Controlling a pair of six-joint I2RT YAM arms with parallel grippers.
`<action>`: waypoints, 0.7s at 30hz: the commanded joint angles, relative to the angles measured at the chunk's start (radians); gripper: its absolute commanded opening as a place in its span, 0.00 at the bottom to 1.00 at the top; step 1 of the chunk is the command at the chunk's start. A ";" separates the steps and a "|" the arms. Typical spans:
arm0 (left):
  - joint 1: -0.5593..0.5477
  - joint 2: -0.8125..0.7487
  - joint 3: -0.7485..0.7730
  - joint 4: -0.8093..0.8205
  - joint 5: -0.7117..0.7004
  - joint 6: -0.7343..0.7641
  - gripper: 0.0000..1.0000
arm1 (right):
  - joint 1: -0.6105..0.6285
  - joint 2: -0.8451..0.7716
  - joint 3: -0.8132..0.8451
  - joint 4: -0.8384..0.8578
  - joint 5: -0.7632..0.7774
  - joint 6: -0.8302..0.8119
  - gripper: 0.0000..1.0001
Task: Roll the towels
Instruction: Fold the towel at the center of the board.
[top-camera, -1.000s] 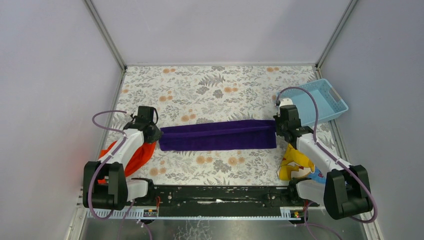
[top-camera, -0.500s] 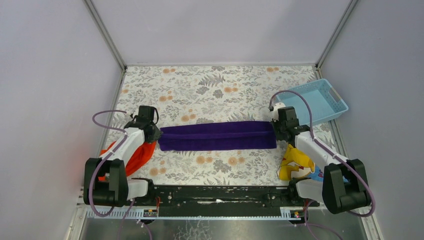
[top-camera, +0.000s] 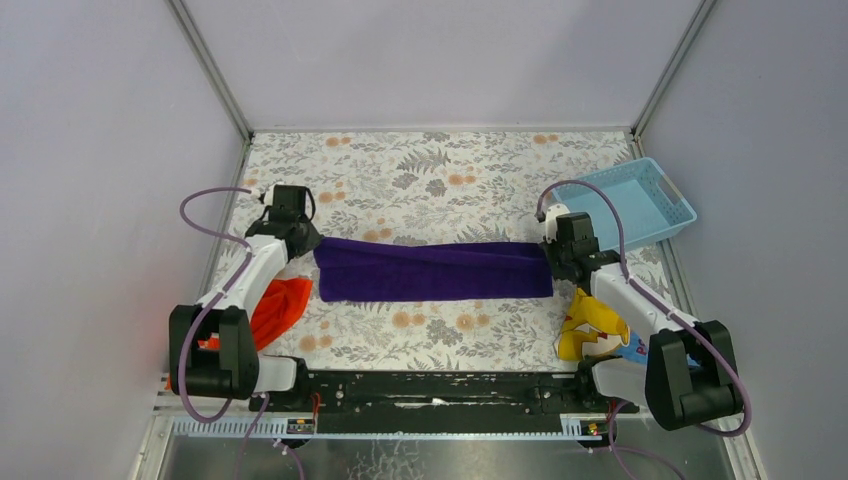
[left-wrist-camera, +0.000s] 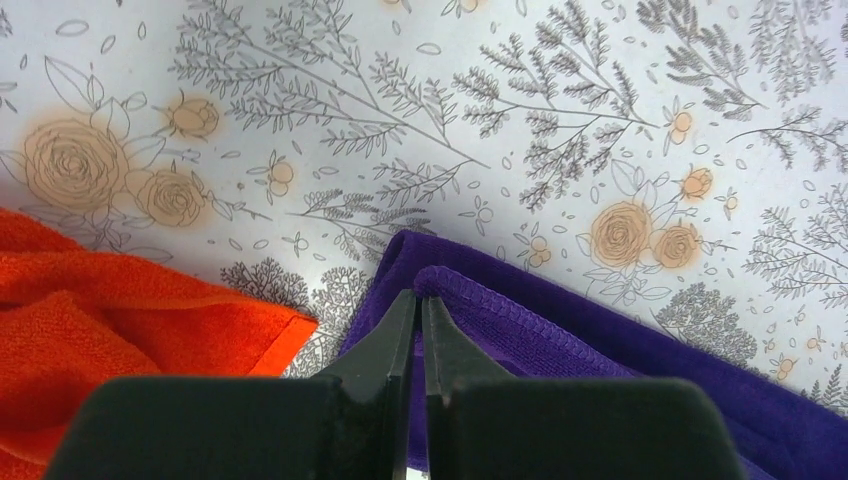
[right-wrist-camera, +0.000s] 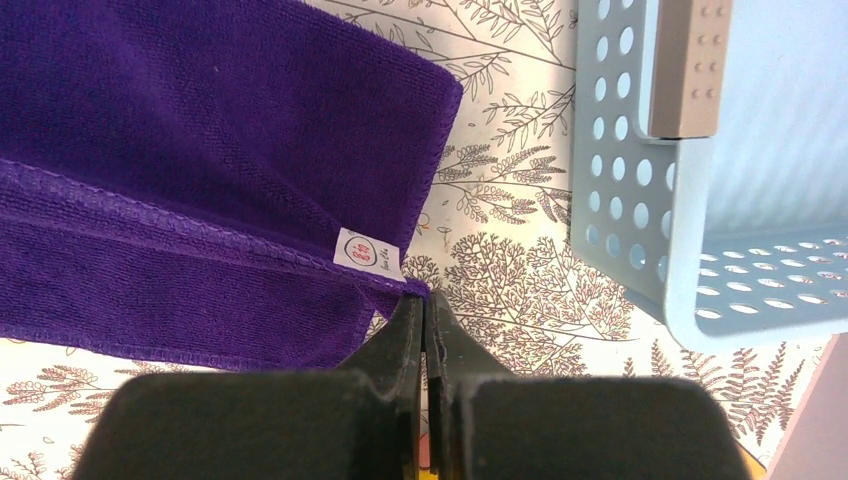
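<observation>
The purple towel (top-camera: 432, 270) lies folded into a long band across the middle of the table. My left gripper (top-camera: 303, 243) is shut on its left corner, where the hemmed edge (left-wrist-camera: 520, 322) bends over the fingertips (left-wrist-camera: 421, 298). At the band's right end my right gripper (top-camera: 553, 252) is shut on the corner just beside the white label (right-wrist-camera: 366, 252). Both corners look slightly lifted. The orange-red towel (top-camera: 279, 305) lies crumpled beside the left arm, also at the lower left of the left wrist view (left-wrist-camera: 110, 320).
A light blue perforated basket (top-camera: 640, 203) sits at the far right, close to my right gripper (right-wrist-camera: 424, 298), its wall (right-wrist-camera: 625, 200) near the fingers. A yellow-and-blue printed cloth (top-camera: 592, 330) lies under the right arm. Grey walls enclose the floral table (top-camera: 420, 170).
My left gripper has moved toward the back of the table, pulling the purple towel's left corner with it and uncovering more of the orange-red towel. The right gripper shifted slightly toward the front.
</observation>
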 joint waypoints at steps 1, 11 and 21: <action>0.015 -0.026 0.009 0.048 -0.072 0.039 0.00 | -0.009 -0.039 0.034 0.010 0.060 -0.023 0.00; 0.016 0.000 0.108 0.113 -0.093 0.092 0.00 | -0.008 -0.037 0.073 0.083 0.092 -0.063 0.00; 0.016 -0.035 0.082 0.086 -0.096 0.066 0.00 | -0.009 -0.061 0.109 0.080 0.126 -0.109 0.00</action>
